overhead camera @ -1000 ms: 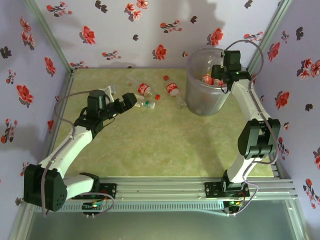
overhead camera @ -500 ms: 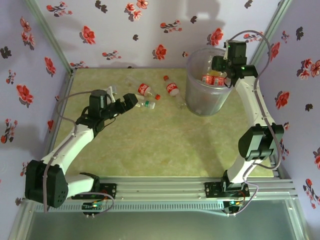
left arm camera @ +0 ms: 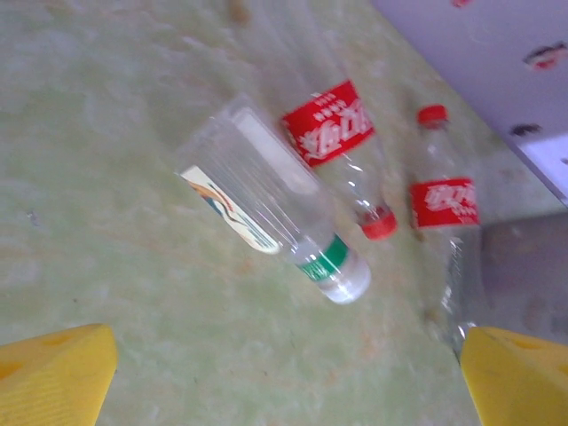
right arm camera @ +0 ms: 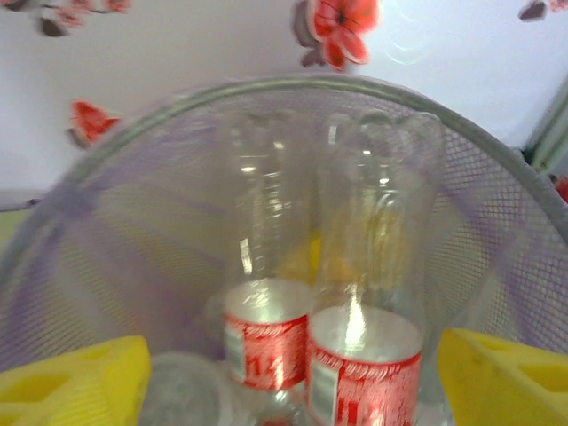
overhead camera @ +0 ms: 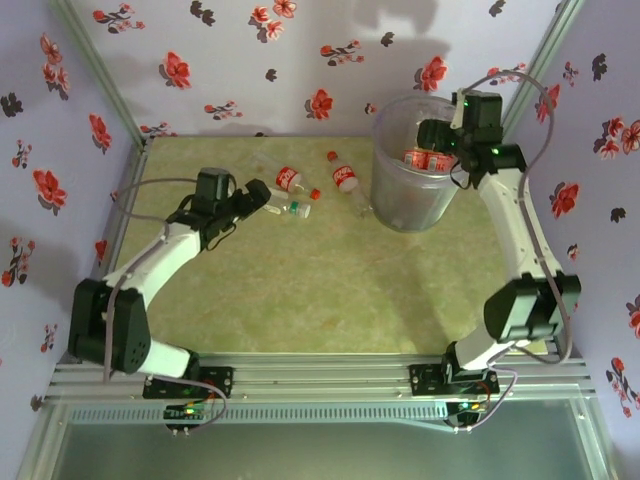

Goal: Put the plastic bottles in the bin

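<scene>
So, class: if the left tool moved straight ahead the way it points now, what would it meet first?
Most likely the white-labelled bottle, lying on the table midway between the left tool's open fingers; depth is hard to judge.

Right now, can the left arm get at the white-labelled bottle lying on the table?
Probably yes. The left gripper is open just short of the white-labelled bottle, with bare table between; a red-labelled bottle lies alongside.

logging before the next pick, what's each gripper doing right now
left gripper: open, holding nothing
right gripper: open over the bin, holding nothing
</scene>
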Action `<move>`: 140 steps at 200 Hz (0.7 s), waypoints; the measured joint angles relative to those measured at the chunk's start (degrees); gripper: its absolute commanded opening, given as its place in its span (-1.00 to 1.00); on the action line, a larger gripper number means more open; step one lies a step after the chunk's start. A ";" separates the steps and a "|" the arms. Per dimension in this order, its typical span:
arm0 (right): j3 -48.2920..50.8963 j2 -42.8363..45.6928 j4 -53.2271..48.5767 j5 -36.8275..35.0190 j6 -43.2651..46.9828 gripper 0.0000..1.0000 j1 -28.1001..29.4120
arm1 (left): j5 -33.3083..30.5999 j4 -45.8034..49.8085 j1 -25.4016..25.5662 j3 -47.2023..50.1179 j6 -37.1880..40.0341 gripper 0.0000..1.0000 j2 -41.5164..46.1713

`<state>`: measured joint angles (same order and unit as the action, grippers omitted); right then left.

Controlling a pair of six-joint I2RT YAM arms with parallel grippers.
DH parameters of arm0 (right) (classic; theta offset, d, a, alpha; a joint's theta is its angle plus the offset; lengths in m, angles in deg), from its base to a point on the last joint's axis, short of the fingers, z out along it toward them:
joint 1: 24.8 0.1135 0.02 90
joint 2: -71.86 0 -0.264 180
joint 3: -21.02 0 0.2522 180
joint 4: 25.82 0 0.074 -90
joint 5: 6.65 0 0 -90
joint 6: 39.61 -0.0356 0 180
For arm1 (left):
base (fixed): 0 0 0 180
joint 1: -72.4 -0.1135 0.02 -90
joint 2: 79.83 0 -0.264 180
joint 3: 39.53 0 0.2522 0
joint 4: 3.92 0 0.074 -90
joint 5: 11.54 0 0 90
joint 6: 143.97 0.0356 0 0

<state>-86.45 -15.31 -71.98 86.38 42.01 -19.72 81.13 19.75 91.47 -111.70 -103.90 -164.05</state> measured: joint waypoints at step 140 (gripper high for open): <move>25.51 28.52 2.16 12.28 -10.23 0.87 0.11 | -10.21 12.96 3.82 -21.55 -15.61 0.93 -24.57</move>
<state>-60.95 13.21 -69.82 98.66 31.78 -19.61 70.93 32.71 95.29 -133.25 -119.51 -188.62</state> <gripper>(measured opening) 0.934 0.978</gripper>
